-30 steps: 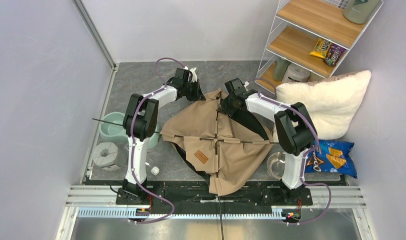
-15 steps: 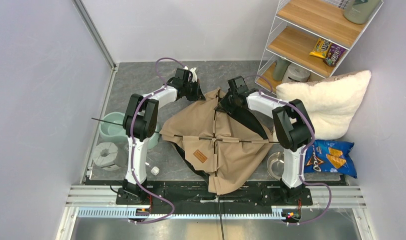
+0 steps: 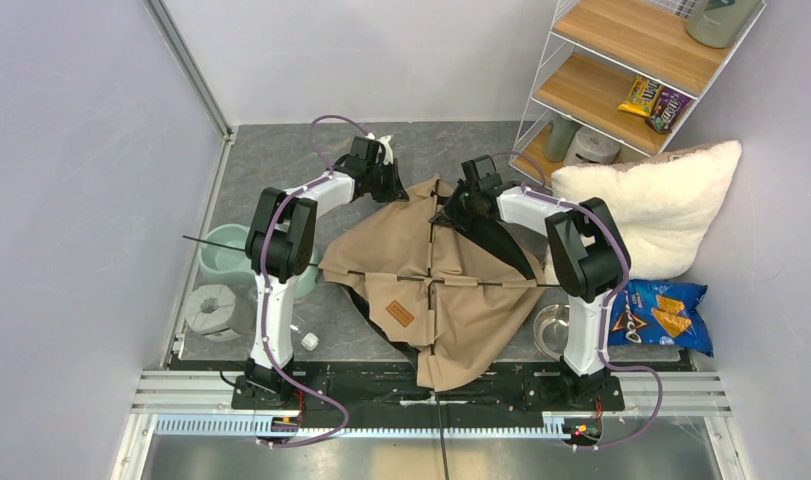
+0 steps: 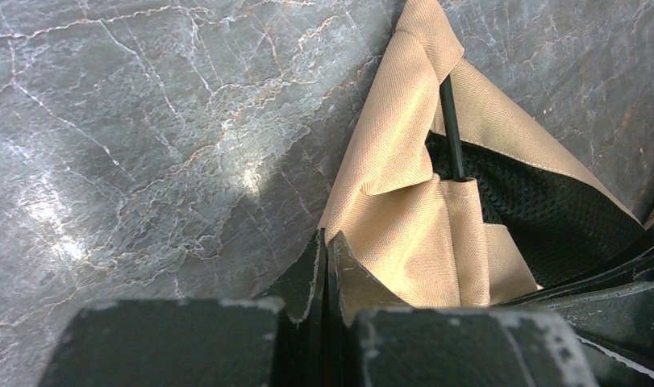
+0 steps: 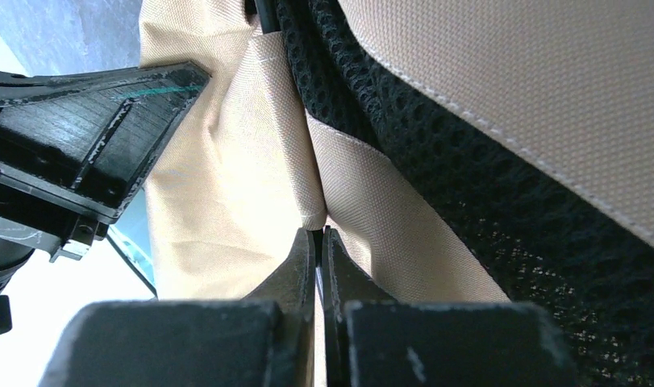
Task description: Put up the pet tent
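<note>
The pet tent (image 3: 431, 270) lies collapsed and rumpled between the arms: tan fabric, thin black crossing poles (image 3: 433, 285), a brown label patch (image 3: 402, 313). My left gripper (image 3: 396, 186) is at its far left corner, jaws pressed shut at the fabric's edge (image 4: 404, 201); a black pole (image 4: 451, 129) and black mesh (image 4: 549, 210) show just beyond. My right gripper (image 3: 449, 205) is at the far edge, its jaws closed on a thin black pole where it leaves its tan fabric (image 5: 319, 222) sleeve, beside black mesh (image 5: 485, 201). The left gripper's body (image 5: 89, 129) shows close by in the right wrist view.
A fluffy white pillow (image 3: 661, 205) and a blue chip bag (image 3: 661, 315) lie at the right, with a steel bowl (image 3: 551, 328) near the right arm. A green bowl (image 3: 226, 255), a grey roll (image 3: 213, 308) and a small white cap (image 3: 309, 341) sit left. A wire shelf (image 3: 631, 70) stands back right.
My right gripper has shifted slightly farther and to the right along the tent's far edge. The left arm and the tent have barely moved.
</note>
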Tool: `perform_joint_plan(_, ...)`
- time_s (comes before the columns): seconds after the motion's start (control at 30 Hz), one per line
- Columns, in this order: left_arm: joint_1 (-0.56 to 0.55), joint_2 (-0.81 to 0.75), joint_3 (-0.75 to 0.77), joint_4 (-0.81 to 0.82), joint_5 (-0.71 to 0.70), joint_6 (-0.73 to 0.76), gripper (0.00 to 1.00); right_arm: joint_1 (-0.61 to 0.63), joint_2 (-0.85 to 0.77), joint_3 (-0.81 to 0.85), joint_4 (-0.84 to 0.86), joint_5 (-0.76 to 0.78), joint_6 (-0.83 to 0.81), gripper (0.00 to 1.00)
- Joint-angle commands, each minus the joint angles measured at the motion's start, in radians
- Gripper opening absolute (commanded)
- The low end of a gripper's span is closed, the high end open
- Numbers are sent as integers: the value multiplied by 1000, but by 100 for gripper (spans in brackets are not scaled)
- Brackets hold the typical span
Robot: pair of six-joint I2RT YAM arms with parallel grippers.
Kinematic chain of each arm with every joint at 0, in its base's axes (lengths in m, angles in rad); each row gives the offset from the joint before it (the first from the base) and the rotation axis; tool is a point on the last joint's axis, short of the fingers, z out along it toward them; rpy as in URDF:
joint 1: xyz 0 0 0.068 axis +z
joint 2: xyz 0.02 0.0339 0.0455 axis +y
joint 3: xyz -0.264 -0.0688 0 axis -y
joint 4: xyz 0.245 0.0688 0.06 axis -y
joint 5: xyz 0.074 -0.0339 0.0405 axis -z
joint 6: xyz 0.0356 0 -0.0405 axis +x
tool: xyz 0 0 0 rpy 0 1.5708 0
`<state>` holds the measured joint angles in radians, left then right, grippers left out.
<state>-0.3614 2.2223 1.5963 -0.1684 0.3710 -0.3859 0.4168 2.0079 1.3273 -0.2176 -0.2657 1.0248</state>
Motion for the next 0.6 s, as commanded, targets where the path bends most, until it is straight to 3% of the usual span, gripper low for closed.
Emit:
perform_joint_plan(0.0, -8, -58, -16, -28, -12, 9, 2, -32, -34, -7, 20, -4, 10, 0)
perform_joint_plan(0.4, -8, -53, -32, -27, 2, 30, 2, -68, 15, 20, 181, -122, 41, 0)
perform_joint_plan(0.57, -8, -53, -37, -28, 5, 38, 2, -78, 42, 33, 161, -83, 77, 0)
